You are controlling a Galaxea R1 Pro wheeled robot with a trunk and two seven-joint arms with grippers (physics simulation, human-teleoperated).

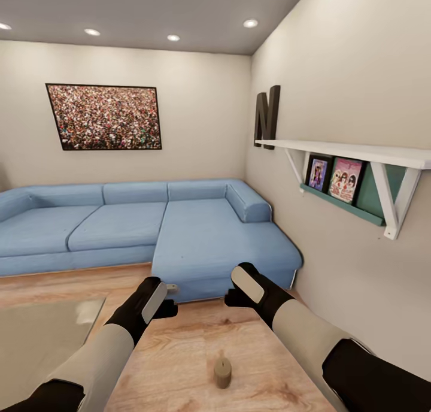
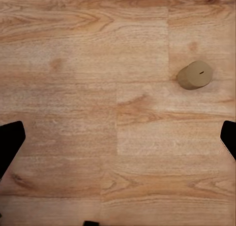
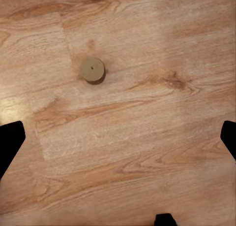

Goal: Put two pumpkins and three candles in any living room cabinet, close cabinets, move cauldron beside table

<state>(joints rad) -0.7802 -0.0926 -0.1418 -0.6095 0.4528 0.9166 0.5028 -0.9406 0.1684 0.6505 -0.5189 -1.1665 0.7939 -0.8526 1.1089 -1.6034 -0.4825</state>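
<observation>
A stubby candle (image 1: 222, 370) stands upright on the light wood floor (image 1: 179, 352), nearest the robot, below and between the two grippers and touching neither. In the left wrist view the candle (image 2: 194, 75) sits off to one side of the wide-spread black fingertips (image 2: 10, 140), and in the right wrist view the candle (image 3: 92, 69) stands on bare planks ahead of the parted fingertips (image 3: 10, 137); both sets of jaws are spread and hold nothing. The left gripper (image 1: 164, 307) and right gripper (image 1: 234, 298) hang side by side above the floor, well apart. Beyond them lies a blue corner sofa (image 1: 149, 226), with a pale rug (image 1: 42, 334) out past the left gripper. Farther back a framed picture (image 1: 105, 117) hangs above the sofa, and a white wall shelf (image 1: 359, 154) with photos is mounted beyond the right gripper.
</observation>
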